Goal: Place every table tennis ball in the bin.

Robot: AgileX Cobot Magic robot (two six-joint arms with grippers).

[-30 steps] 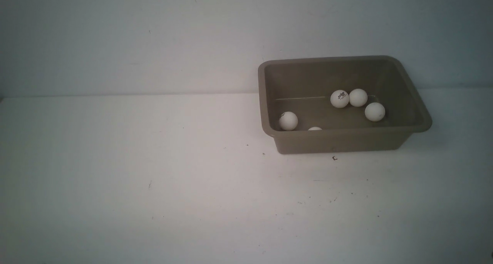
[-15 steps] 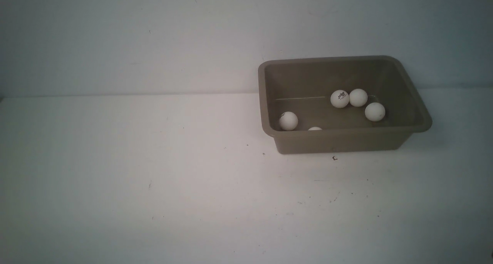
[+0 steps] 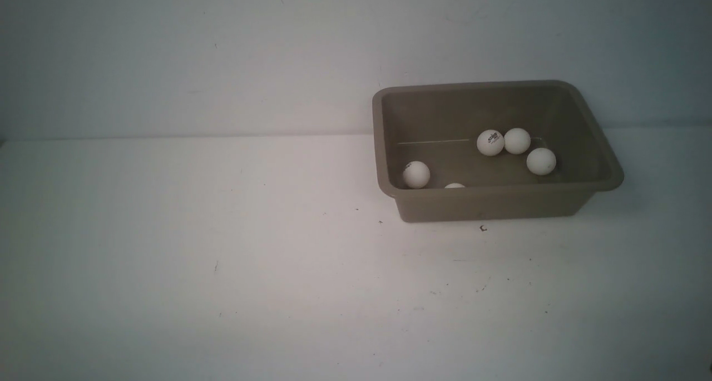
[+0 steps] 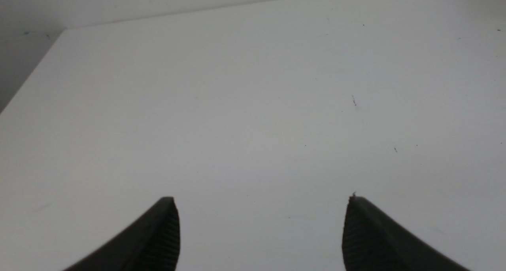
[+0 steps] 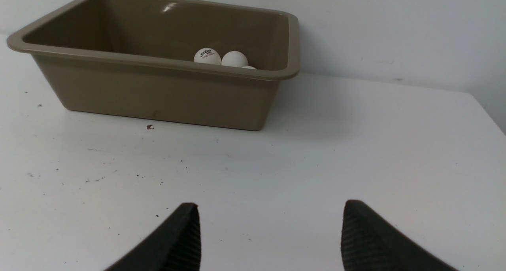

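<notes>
The left gripper point(image 4: 261, 199) hangs over the bare white table point(image 3: 222, 270) with its black fingers point(image 4: 166, 231) spread wide and nothing between them. The right gripper point(image 5: 269, 207) is spread apart too and holds nothing. Farther off, on the right side by the wall, sits the bin point(image 3: 489, 203). Five balls lie inside it: one point(image 3: 416, 174) by the left wall, one point(image 3: 454, 186) peeking over the near rim, and three point(image 3: 517, 140) close together toward the back right.
</notes>
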